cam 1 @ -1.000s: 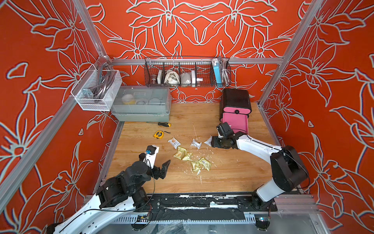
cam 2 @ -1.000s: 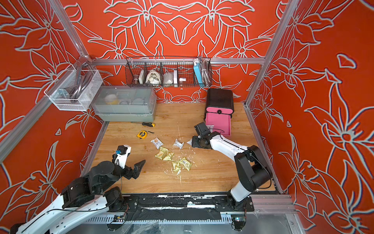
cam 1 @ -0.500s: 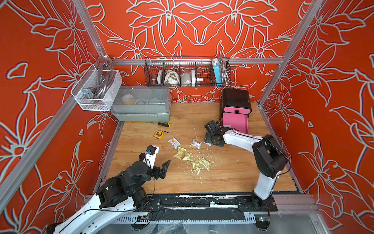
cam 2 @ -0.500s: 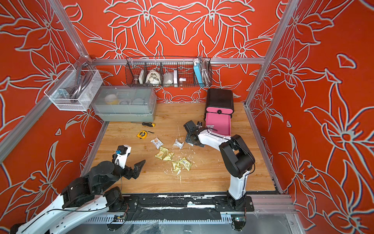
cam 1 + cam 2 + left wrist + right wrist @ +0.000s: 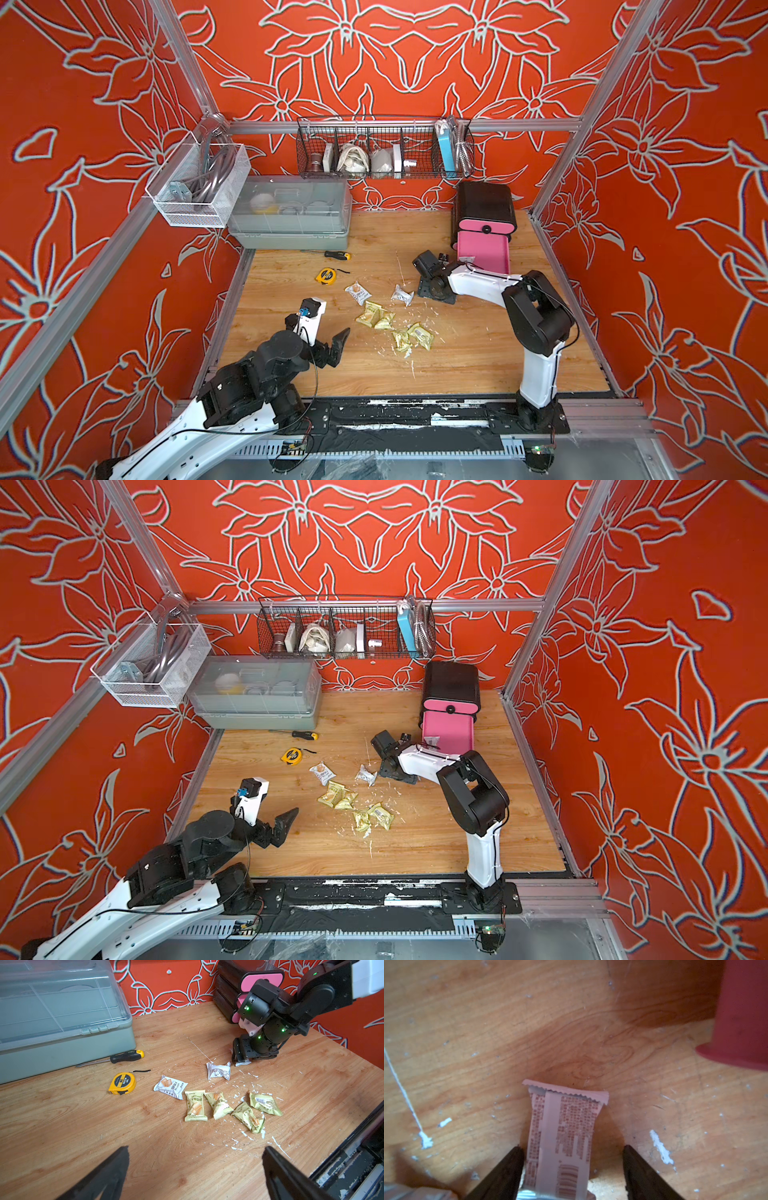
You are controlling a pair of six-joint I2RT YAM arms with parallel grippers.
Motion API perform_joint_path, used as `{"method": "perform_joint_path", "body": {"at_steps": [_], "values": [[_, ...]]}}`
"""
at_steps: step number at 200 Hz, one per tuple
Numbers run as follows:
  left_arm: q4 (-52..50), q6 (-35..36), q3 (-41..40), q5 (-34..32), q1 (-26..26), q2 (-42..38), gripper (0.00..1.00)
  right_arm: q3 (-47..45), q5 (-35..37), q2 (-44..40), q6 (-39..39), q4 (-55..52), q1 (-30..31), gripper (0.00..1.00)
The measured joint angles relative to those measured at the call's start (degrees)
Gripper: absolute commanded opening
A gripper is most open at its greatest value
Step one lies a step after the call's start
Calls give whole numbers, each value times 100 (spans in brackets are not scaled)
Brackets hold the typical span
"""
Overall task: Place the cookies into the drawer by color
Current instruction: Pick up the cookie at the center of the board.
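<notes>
Cookies (image 5: 374, 316) lie scattered near the middle of the table (image 5: 478, 365). Four yellow-green packets (image 5: 218, 1105) sit in a loose row, with two white packets (image 5: 171, 1087) just beyond them toward 12 o'clock. The drawer (image 5: 484, 208) stands at the table's 1 o'clock corner, one lower pink tray (image 5: 484, 253) pulled out. At 7 o'clock of that tray the right gripper (image 5: 572, 1148) straddles a third white packet (image 5: 564, 1126) lying on the wood, jaws parted, one finger clear of the wrapper. The left gripper (image 5: 196, 1148) hovers at 7 o'clock, spread wide and empty.
</notes>
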Motion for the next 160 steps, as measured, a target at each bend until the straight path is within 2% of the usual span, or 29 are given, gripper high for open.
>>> {"method": "perform_joint_path", "body": {"at_steps": [33, 71, 98, 160], "values": [[0, 0, 0, 0, 0, -4, 99, -142, -2, -70, -195, 210, 9, 61], [-2, 2, 0, 0, 0, -22, 99, -258, -50, -127, -450, 444, 9, 42], [-2, 0, 0, 0, 0, -22, 99, -361, -72, -205, -564, 535, 9, 38], [-2, 0, 0, 0, 0, -22, 99, -772, -223, -905, -916, 564, 9, 38]]}}
